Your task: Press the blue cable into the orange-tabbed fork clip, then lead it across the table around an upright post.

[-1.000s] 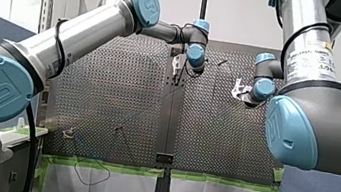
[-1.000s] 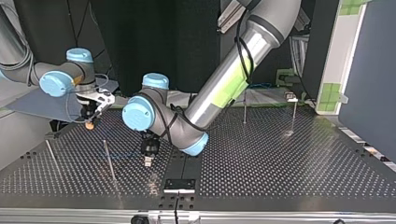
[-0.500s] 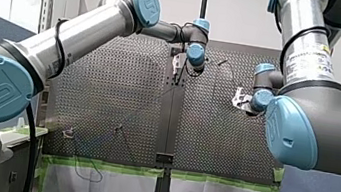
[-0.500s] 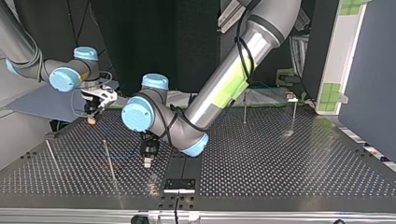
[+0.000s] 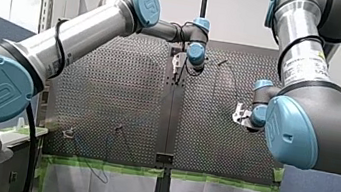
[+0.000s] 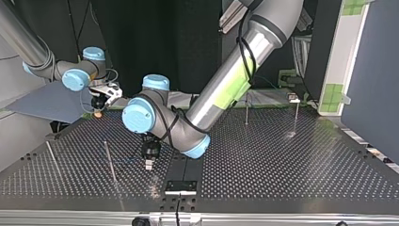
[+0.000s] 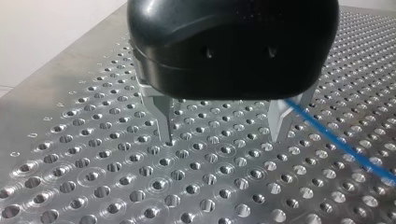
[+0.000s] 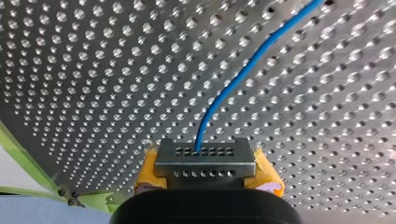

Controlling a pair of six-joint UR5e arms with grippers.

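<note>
The blue cable [image 8: 243,74] runs out over the perforated table from my right gripper [image 8: 204,161], whose yellow pads [image 8: 264,170] are shut on it. In the top view my right gripper [image 6: 99,107] hangs above the table's far left edge. My left gripper [image 7: 222,128] stands open with its metal fingertips [image 7: 164,126] almost on the plate. The cable [image 7: 336,145] passes just outside one finger, not between them. In the top view my left gripper [image 6: 148,160] is near the front middle, beside an upright post [image 6: 110,162]. A small clip [image 5: 68,133] sits near the table's front-view lower left.
More thin posts stand on the table: one at the top view's front left [image 6: 52,157], two at its far right [image 6: 246,110] [image 6: 295,115]. A black bracket [image 6: 180,186] sits on the centre seam. Green tape [image 5: 217,180] lines the table's near edge in the front view.
My right gripper has carried the cable towards the arms' side of the table, downward in the front view, up and rightward in the top view. My left arm has stayed put.
</note>
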